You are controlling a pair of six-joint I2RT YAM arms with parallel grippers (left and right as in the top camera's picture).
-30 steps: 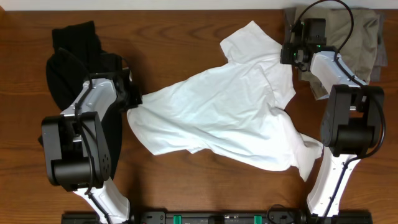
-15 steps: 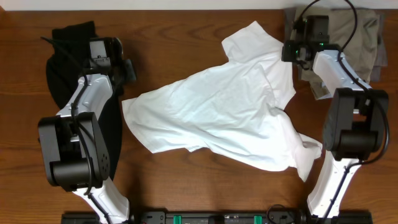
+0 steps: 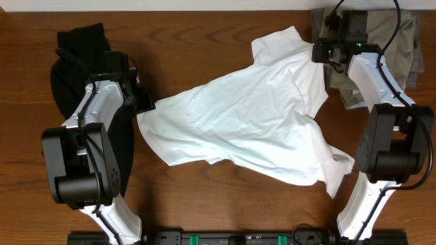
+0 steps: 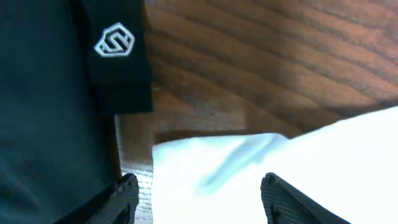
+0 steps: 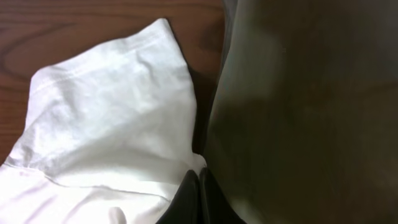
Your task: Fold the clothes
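Garment, principal: large white soft-fabric T-shirt (image 3: 245, 126), unfolded and rumpled across the centre of the brown wooden table (image 3: 204, 41). Its long axis runs from eight o'clock to one o'clock, with one sleeve trailing toward five o'clock.

Left gripper (image 3: 145, 103): at the T-shirt's nine o'clock corner. Jaws stand well apart. In the wrist view the white hem corner lies flat between the two fingertips (image 4: 124, 193), gripped by neither. Holds nothing.

Right gripper (image 3: 325, 53): at the T-shirt's one o'clock edge, beside the upper sleeve. Jaws fully closed. The tips meet on the white edge and appear to pinch it, though the contact itself is partly hidden.

Other stock: crumpled black fabric garment (image 3: 75, 54) at ten o'clock of the table, partly under the left arm. Heaped khaki fabric garment (image 3: 398, 34) at one o'clock of the table, just beside the right gripper.

Step in hand, by judgement: spreading the T-shirt flat before folding. No fold is made yet.

Next move calls for: left jaws closing on the corner between them, then both ends drawn apart to take out the wrinkles.
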